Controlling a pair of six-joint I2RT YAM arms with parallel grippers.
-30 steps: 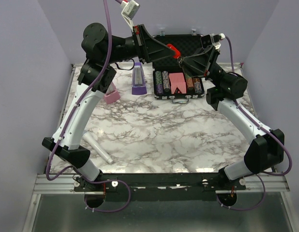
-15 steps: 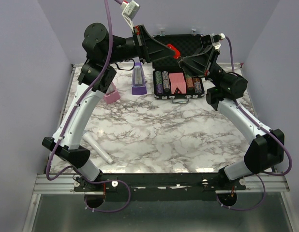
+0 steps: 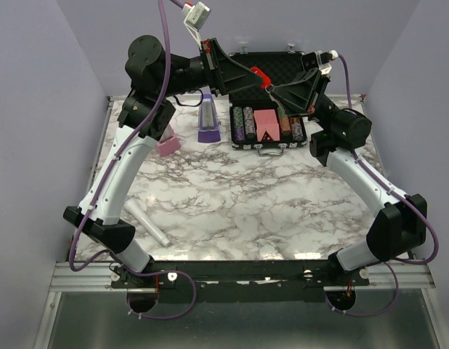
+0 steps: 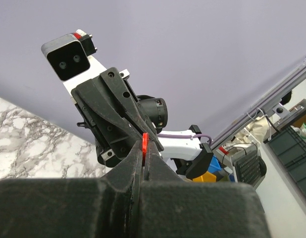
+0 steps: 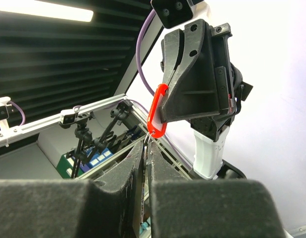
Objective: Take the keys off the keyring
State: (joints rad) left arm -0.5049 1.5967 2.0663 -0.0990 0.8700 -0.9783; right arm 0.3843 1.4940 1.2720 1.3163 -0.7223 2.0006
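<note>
keyring [image 5: 157,110]: looks light, stiff plastic, clenched in left gripper [image 4: 144,145]
keys [image 5: 144,148]: tiny, probably slick, pinch the flats
right gripper [image 5: 149,156]: nearly together round keys, actual grip? can't tell

You get no legible text, number, brand or sign in any of the three views

Checked, nothing readable:
- keyring [image 5: 157,110]: red face shows no print you can make out
- keys [image 5: 145,145]: seen edge-on, any stamp is hidden
- chips [image 3: 243,123] and the pink block [image 3: 265,122] in the case [image 3: 282,64]: markings are too small to read
- purple bottle [image 3: 207,116]: too small to tell whether it carries a label
</note>
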